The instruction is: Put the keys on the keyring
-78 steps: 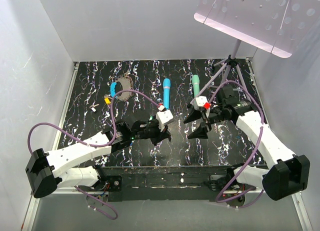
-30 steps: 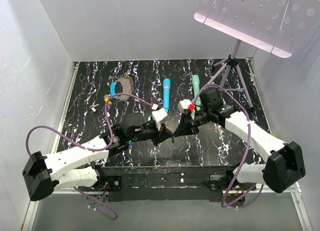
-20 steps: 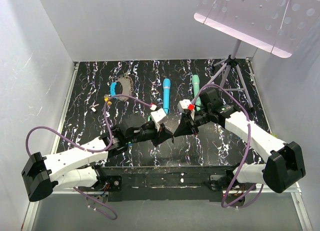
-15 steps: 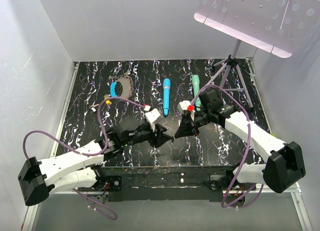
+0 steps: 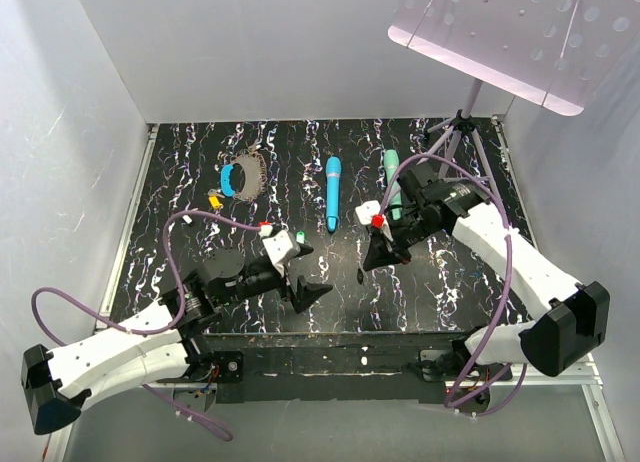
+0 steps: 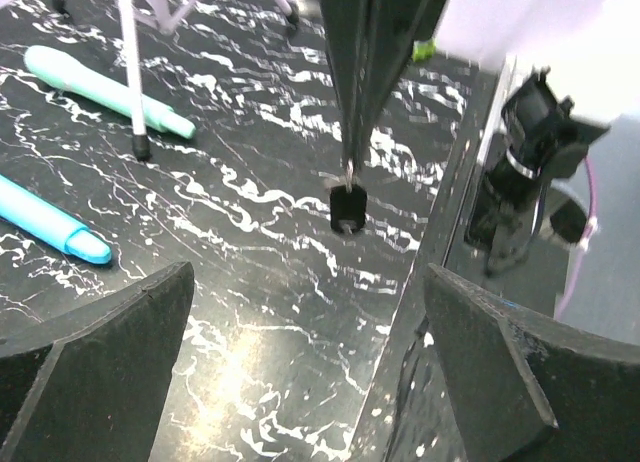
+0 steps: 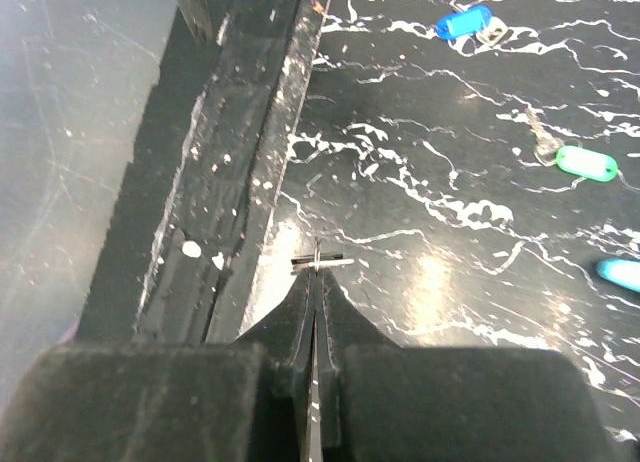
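Right gripper [image 7: 318,282] has its jaws pinched tight on a black key [image 6: 348,208], near-right of the blue stick [image 5: 332,193]. Left gripper [image 5: 316,269] jaws spread wide. Keyring [image 5: 240,174] lies left of that stick

tabletop [image 6: 250,322] glossy black marble-look w/ white veins; teal wand [image 6: 105,90] smooth plastic; green key [image 7: 587,163] shiny plastic head, metal shank.

No legible text, label, brand or number in any view. Coloured heads of the keys [image 7: 586,162], ahead of the right fingers [image 7: 285,332], look plain blue and green; too small to show print.
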Motion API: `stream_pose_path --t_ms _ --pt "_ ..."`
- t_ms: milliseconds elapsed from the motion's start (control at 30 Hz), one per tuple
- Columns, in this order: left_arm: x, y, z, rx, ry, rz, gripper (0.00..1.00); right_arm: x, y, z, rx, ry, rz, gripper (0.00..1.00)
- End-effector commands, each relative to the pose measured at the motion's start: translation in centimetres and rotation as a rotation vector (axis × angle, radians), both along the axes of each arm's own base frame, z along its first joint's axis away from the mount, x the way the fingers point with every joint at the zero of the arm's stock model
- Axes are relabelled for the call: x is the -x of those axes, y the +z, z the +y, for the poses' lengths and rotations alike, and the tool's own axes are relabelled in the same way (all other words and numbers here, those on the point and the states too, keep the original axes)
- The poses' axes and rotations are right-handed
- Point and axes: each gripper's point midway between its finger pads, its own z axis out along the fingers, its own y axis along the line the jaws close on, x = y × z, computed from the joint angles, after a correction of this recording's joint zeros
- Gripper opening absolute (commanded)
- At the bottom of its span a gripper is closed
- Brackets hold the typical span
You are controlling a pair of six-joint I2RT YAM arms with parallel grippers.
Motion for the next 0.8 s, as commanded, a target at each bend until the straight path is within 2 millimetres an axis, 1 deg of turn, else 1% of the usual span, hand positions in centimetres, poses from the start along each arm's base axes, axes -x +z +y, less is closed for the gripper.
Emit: stream_pose_path --t_ms 0,67,167,200,300,400,467,533,667,767 --pt "1.1 -1.3 -0.7 -0.121 -0.133 -0.101 0.98 1.6 0.4 -3.7 0.17 0.112 -0.085 0.01" --pt "1.4 -1.4 -1.1 -0.12 -0.17 -0.14 0.98 1.4 1.1 -3.9 0.158 0.122 -0.147 0.01" --pt "1.0 -0.6 -2.0 -0.074 -0.181 -0.205 0.96 0.4 2.3 -3.3 0.089 0.089 -0.269 0.01" --pt "0.8 -0.5 -2.2 -0.063 -0.176 -0.211 0.94 0.0 2.5 -3.0 0.058 0.074 -0.324 0.01" --pt "0.7 -0.1 -2.9 -0.023 -0.182 -0.218 0.89 -0.5 1.3 -2.6 -0.031 0.04 -0.472 0.01" --pt "0.9 -0.2 -3.4 0.009 -0.2 -0.202 0.84 -0.9 1.7 -1.7 -0.164 -0.018 -0.599 0.01" --pt "1.1 -0.5 -3.7 0.026 -0.21 -0.192 0.79 -0.7 2.0 -1.2 -0.224 -0.045 -0.619 0.01" --pt "1.3 -0.9 -3.8 0.038 -0.218 -0.181 0.74 -0.7 2.4 -0.9 -0.259 -0.089 -0.597 0.01" --pt "1.6 -1.4 -4.0 0.047 -0.241 -0.172 0.59 -1.5 3.2 -0.3 -0.292 -0.173 -0.538 0.01" --pt "1.7 -1.3 -4.3 0.061 -0.254 -0.176 0.57 -1.4 3.1 -0.1 -0.313 -0.184 -0.524 0.01"
